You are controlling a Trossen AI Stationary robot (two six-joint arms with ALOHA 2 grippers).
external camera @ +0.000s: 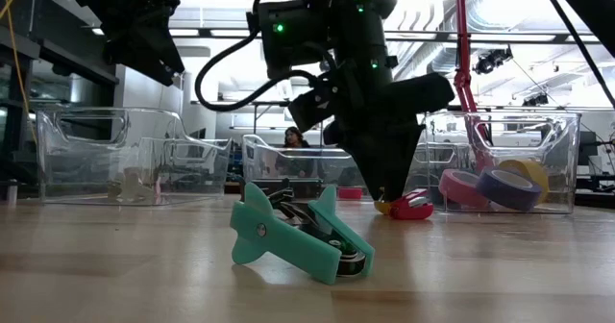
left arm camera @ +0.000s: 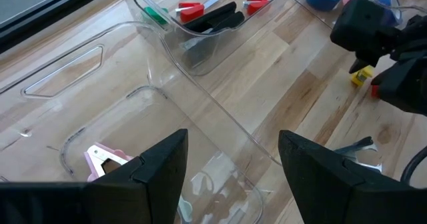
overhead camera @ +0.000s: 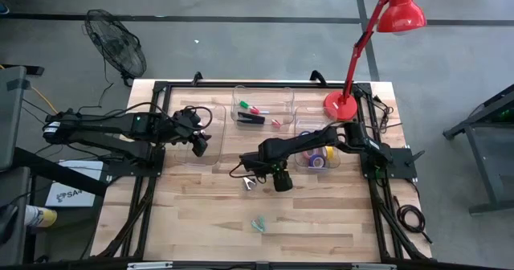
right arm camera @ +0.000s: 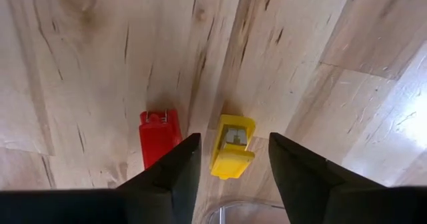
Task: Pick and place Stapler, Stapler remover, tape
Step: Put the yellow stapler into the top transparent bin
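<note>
A black stapler (overhead camera: 251, 118) lies in the middle clear bin (overhead camera: 277, 93), also seen in the left wrist view (left arm camera: 215, 19). Tape rolls (external camera: 485, 187) sit in the right bin (overhead camera: 299, 164). Small staple removers lie on the table: yellow (right arm camera: 231, 146), red (right arm camera: 159, 135), silver (overhead camera: 248, 182) and teal (external camera: 293, 233). My right gripper (right arm camera: 233, 139) is open, pointing down, with its fingers on either side of the yellow remover. My left gripper (left arm camera: 232, 137) is open above the left bin (left arm camera: 200, 101), which holds a pink remover (left arm camera: 102, 159).
A red desk lamp (overhead camera: 347, 101) stands at the table's far right, beside the tape bin. Bare wood lies toward the near edge around the teal remover (overhead camera: 257, 223). A fan (overhead camera: 117, 45) stands on the floor beyond the far left corner.
</note>
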